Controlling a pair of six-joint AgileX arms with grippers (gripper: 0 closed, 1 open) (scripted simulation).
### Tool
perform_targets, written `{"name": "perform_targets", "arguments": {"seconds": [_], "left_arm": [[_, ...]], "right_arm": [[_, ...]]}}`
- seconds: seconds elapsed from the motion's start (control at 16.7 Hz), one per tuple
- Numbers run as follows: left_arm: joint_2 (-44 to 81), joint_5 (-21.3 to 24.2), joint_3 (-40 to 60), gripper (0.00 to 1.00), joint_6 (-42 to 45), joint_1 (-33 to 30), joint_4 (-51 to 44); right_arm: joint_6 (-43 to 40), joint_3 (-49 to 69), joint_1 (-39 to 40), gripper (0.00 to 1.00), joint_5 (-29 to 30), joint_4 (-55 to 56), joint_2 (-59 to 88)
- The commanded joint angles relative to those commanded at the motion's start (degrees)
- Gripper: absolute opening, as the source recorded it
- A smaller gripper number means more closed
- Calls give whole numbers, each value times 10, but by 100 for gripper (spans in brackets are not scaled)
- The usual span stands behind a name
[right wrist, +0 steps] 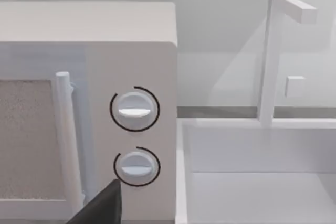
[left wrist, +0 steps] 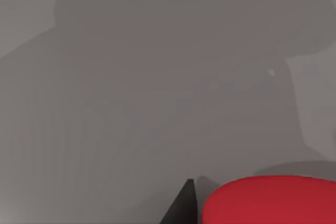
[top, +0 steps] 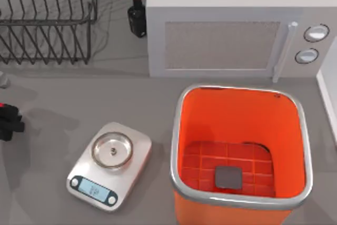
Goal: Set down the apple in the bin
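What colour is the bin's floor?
Orange grid with a dark grey square, on the bin floor; the top view shows it best.

The apple [left wrist: 270, 200], smooth and plain red, is seen above the grey tabletop [left wrist: 131, 103]. The orange bin [top: 240, 130], silver-rimmed, stands upright at the tabletop's right, its grid floor bearing a dark grey square.
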Motion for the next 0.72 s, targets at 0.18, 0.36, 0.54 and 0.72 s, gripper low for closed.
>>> {"name": "perform_targets", "arguments": {"seconds": [0.18, 0.36, 0.54, 0.72], "left_arm": [[0, 0, 0, 0, 0, 0, 0], [-4, -3, 2, 0, 3, 3, -2], [-14, -2, 18, 0, 3, 3, -24], [-45, -1, 62, 0, 4, 3, -99]], "right_arm": [[0, 0, 0, 100, 0, 0, 0], [0, 0, 0, 100, 0, 0, 0], [0, 0, 0, 100, 0, 0, 0], [0, 0, 0, 100, 0, 0, 0]]}}
